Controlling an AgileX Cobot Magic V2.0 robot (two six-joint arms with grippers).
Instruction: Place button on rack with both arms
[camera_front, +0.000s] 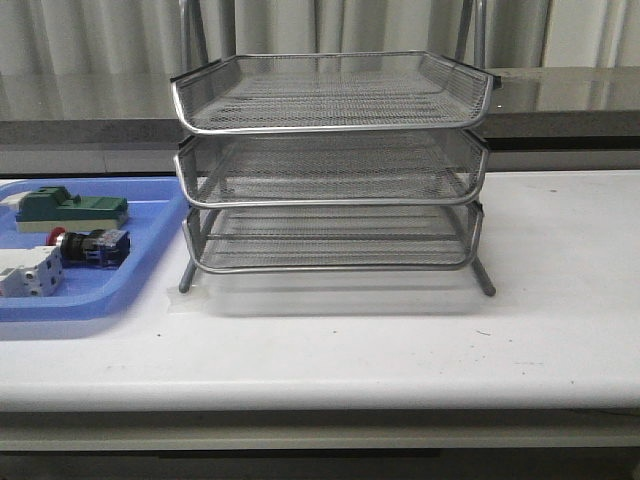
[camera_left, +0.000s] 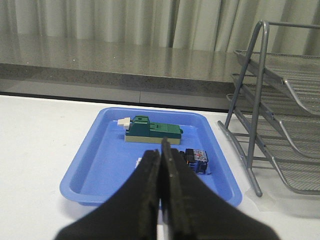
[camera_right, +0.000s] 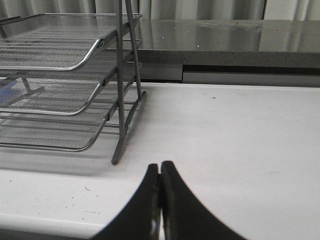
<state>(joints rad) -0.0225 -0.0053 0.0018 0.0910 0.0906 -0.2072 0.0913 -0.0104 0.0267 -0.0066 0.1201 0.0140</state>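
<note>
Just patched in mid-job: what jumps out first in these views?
The three-tier wire rack dominates mid-table, all tiers bare. Left of it a blue tray holds the red-headed button, between a green block and a white block. Both the left gripper and right gripper are shut, holding nothing.

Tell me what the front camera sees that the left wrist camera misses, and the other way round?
Only the front view shows the whole rack head-on with all three tiers, the button's red head, and a white block in the blue tray. Only the left wrist view shows the left gripper, its fingers pressed shut. Both show the blue tray, the green block, the button, the rack and the white table.
</note>
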